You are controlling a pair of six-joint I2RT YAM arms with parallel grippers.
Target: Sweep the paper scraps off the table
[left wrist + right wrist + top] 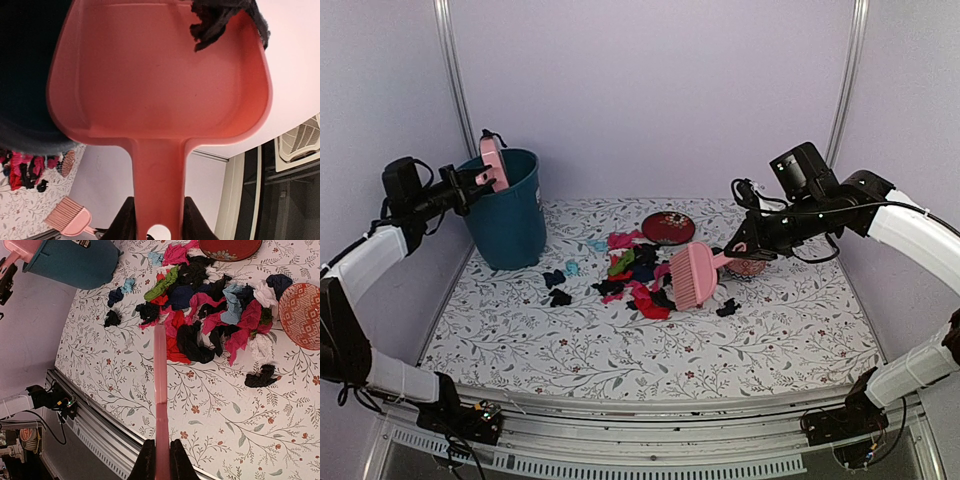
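Left gripper (159, 217) clamped on handle of pink dustpan (160, 90), held upright at rim of teal bin (507, 210), back left of table (620, 350). One black scrap (220, 20) sits at dustpan's far lip. Right gripper (161, 460) squeezed tight on handle of pink brush (695, 275) — brush head just beside paper scraps (635, 275), on their right. Scraps lie in messy pile mid-table, few black and blue bits apart on left. Red plate (668, 227) behind pile; pink patterned dish (300, 315) at right — right beside scraps.
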